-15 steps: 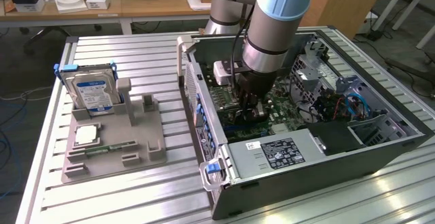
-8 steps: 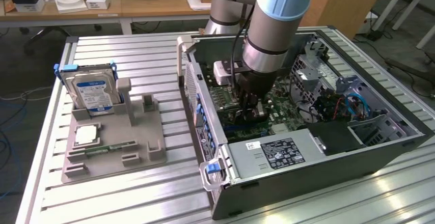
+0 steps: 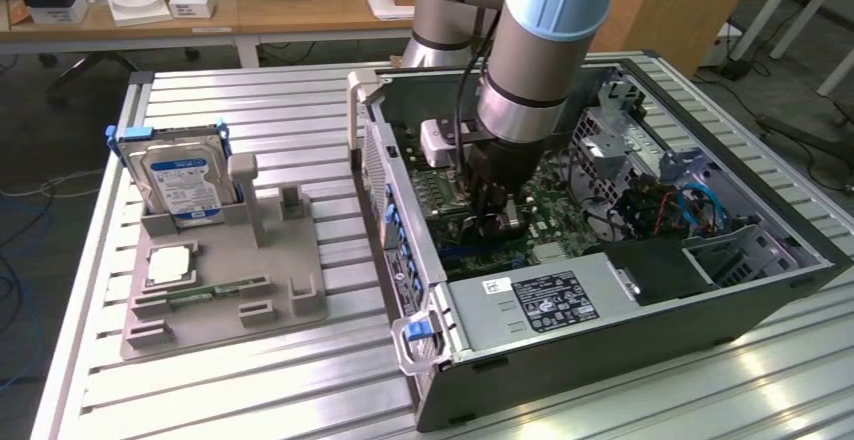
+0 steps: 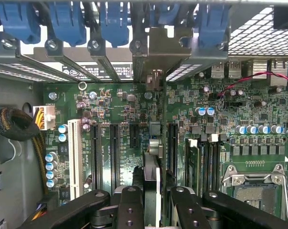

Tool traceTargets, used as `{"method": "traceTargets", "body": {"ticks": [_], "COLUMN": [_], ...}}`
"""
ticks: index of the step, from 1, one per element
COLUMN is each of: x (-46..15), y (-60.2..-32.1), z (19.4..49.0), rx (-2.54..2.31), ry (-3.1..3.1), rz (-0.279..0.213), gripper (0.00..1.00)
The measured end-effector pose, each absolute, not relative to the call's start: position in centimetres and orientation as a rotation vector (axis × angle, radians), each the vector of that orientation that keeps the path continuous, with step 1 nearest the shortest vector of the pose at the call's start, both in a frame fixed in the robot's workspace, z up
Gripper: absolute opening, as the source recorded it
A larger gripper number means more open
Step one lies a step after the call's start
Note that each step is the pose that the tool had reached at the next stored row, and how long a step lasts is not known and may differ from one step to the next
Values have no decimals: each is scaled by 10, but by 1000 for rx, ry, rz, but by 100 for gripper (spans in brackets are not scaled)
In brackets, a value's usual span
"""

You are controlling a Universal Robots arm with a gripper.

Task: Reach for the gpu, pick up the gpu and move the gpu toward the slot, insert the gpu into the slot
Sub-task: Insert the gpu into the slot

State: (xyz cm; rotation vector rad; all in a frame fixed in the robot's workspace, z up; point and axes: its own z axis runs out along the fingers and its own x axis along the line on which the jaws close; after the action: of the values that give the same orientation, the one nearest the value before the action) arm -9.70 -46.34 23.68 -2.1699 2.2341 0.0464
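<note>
The gripper [image 4: 153, 200] is gripping the gpu [image 4: 152, 162] edge-on between its fingers, holding it upright deep inside the open computer case [image 3: 747, 290]. The card's metal bracket [image 4: 158, 52] is sitting up against the rear slot openings. The reach and the pickup are done; the card is standing over a slot on the motherboard [image 4: 220, 138], and whether it is fully seated cannot be told.
</note>
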Motion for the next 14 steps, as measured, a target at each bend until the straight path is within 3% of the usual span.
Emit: {"method": "traceTargets", "body": {"ticks": [14], "x": [-98], "y": [-463], "z": [237], "rx": [-2168], "ry": [2223], "rz": [32], "gripper": [27]}}
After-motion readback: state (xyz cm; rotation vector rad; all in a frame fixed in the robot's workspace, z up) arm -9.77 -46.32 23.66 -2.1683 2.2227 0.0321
